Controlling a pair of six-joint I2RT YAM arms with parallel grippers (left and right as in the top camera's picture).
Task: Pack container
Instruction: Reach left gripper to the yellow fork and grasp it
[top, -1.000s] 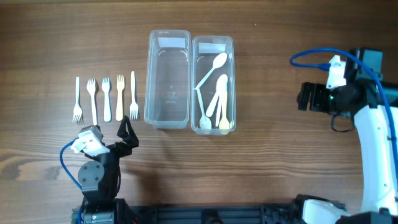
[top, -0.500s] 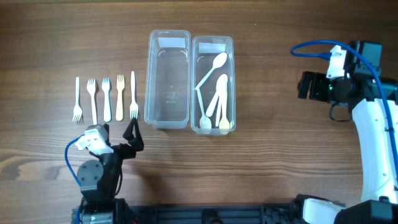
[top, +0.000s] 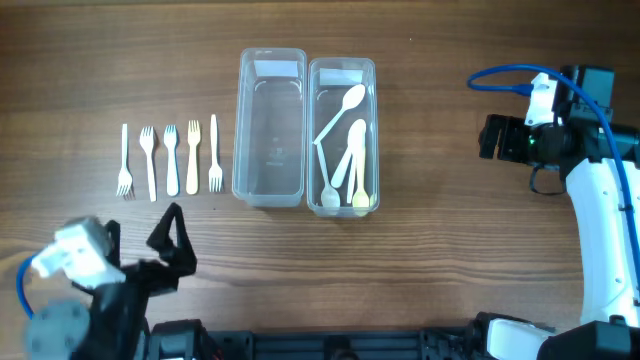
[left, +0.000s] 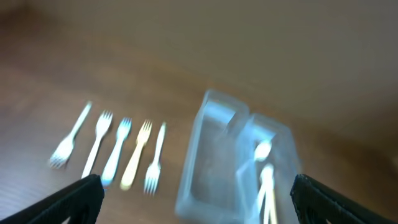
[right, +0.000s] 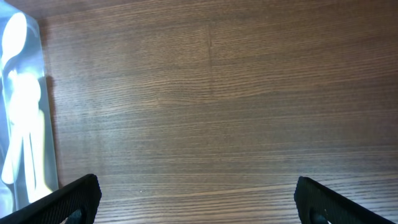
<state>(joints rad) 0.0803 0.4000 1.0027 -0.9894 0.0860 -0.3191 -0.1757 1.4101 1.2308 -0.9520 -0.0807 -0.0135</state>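
Two clear plastic containers stand side by side at the table's middle. The left container is empty. The right container holds several spoons. Several plastic forks lie in a row left of the containers; they show blurred in the left wrist view. My left gripper is open and empty, raised near the front edge, below the forks. My right gripper is open and empty over bare wood, right of the containers. The right wrist view shows the spoon container at its left edge.
The table is bare brown wood around the containers and forks. The right arm's white link and blue cable stand along the right side.
My left arm has pulled back toward the front left and risen, away from the forks; its wrist view is motion-blurred. The right arm has shifted slightly and now holds still.
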